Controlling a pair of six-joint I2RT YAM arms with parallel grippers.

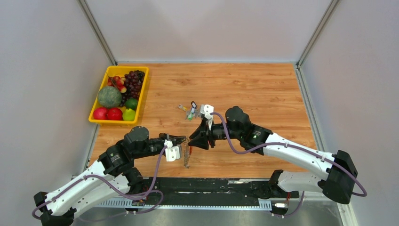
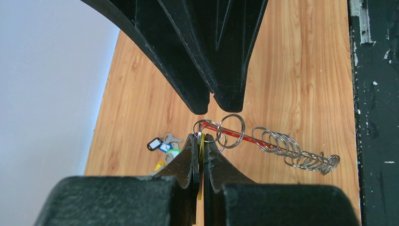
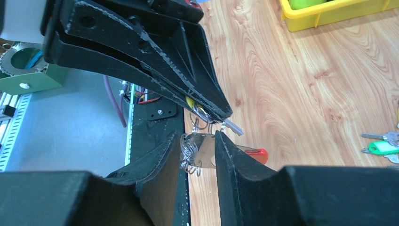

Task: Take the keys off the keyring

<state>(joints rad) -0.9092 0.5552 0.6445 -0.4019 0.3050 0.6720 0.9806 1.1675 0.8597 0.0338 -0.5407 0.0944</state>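
The red keyring [image 2: 244, 137] shows edge-on as a thin red bar, held above the table. Several silver wire rings [image 2: 301, 157] are strung along it. In the top view it hangs as a grey bunch [image 1: 187, 157] between the two grippers. My left gripper [image 2: 201, 139] is shut on a thin yellow tag [image 2: 201, 162] whose ring hooks onto the keyring's end. My right gripper [image 3: 198, 139] faces it tip to tip, jaws a small way apart. A flat silver key [image 3: 205, 150] and the bunched rings show in the gap; I see no contact. The red end [image 3: 258, 154] pokes out to the right.
A loose cluster of keys with green, black and yellow tags [image 1: 189, 110] lies on the wooden table behind the grippers. A yellow tray [image 1: 113, 122] of fruit stands at the far left. A black rail [image 1: 211, 184] runs along the near edge.
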